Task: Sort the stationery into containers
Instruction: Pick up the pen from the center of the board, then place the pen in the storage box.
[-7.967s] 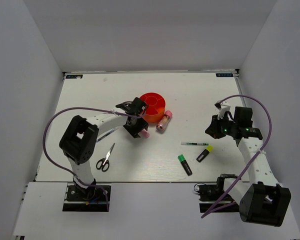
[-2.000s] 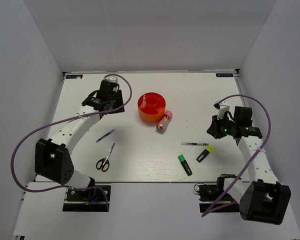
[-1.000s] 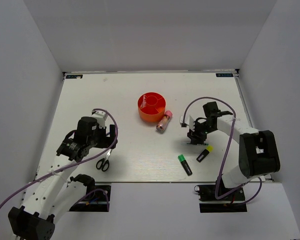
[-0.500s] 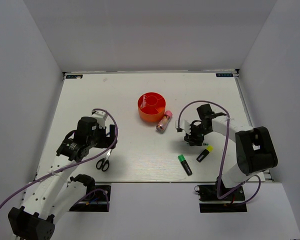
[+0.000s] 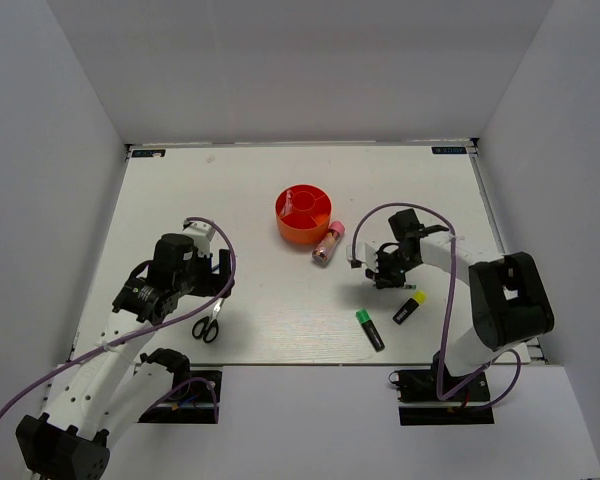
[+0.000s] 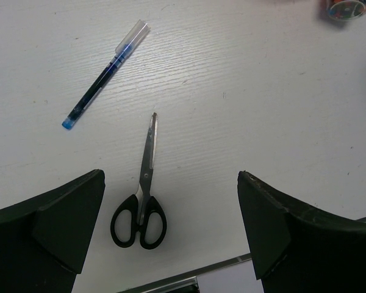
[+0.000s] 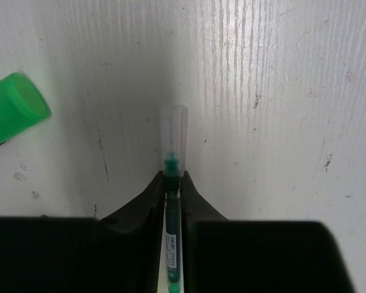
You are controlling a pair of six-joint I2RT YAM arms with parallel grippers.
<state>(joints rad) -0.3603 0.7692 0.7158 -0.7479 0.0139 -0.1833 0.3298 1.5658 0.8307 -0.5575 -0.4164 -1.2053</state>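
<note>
Since the right pincer (image 7: 172, 178) pinches the pen (image 7: 172, 131) flat on the desk (image 7: 262, 91), apparently near its capped end, a straight, level lift is wise before heading for the tub (image 5: 303, 215), well apart. The left pincer (image 6: 169, 183) hangs spread above the scissors (image 6: 141, 201).

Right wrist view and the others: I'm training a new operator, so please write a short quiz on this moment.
1. True or false: the right gripper is shut on the thin green pen.
2. What lies below the open left gripper? A scissors, B eraser, C highlighter.
3. How many highlighters lie on the table?
Key: 1 true; 2 A; 3 two, the green highlighter and the yellow highlighter.
</note>
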